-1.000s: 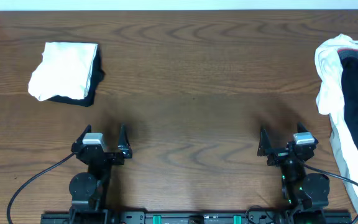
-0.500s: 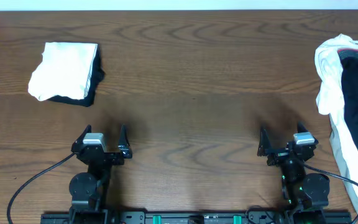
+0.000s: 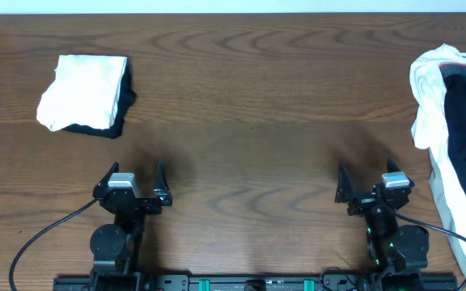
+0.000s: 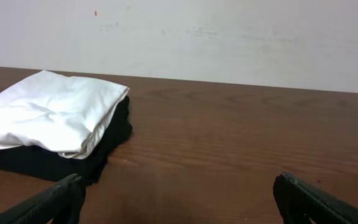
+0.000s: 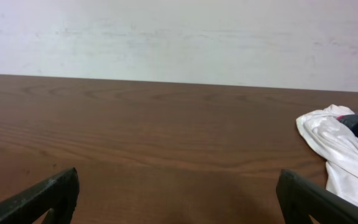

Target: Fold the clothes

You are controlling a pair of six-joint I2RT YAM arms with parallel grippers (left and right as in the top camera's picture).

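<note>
A folded stack of clothes lies at the table's far left: a white garment on top of a black one; the left wrist view shows the white garment over the black one. An unfolded heap of clothes, white and dark with a red trim, hangs over the right edge, its white part in the right wrist view. My left gripper stands open near the front edge, nothing between its fingers. My right gripper is open too, just left of the heap.
The brown wooden table stretches between the two piles. A pale wall rises behind the far edge. Black cables run from the arm bases at the front edge.
</note>
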